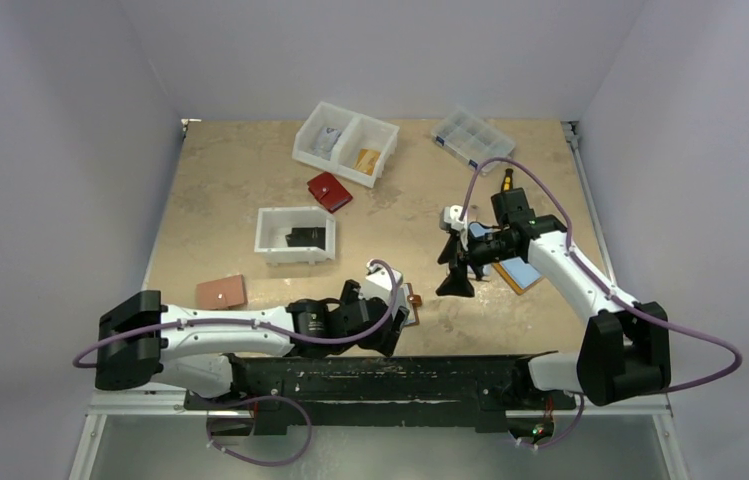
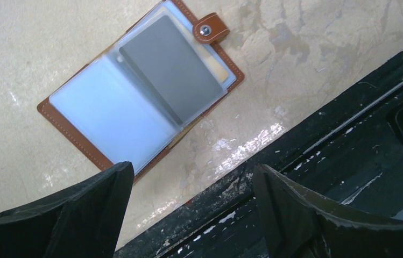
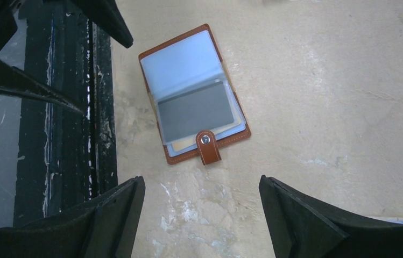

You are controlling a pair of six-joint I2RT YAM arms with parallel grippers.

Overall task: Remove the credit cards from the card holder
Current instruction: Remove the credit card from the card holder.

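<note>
The left hand (image 2: 192,171) and right hand (image 3: 202,183) hang spread, empty; the thin, stiff, slick credit card (image 2: 172,70) in the card holder (image 2: 89,150) probably needs an edge pinch.

I have little room on the near side. The long black metal rail (image 1: 380,372) along the counter's (image 1: 250,170) near edge runs just beside the open brown leather card holder (image 2: 140,97). My left hand (image 2: 193,215), jaws spread wide and empty, hangs over that seam. On the side toward the right edge, my right hand (image 3: 202,215), equally wide, faces the holder's snap-tab end across bare counter, with nothing between. Toward the left edge, the square white plastic bin (image 1: 295,235) and a flat brown leather wallet (image 1: 222,292) sit well apart from the holder. A tan holder with a blue panel (image 1: 518,272) lies beneath my right arm.
</note>
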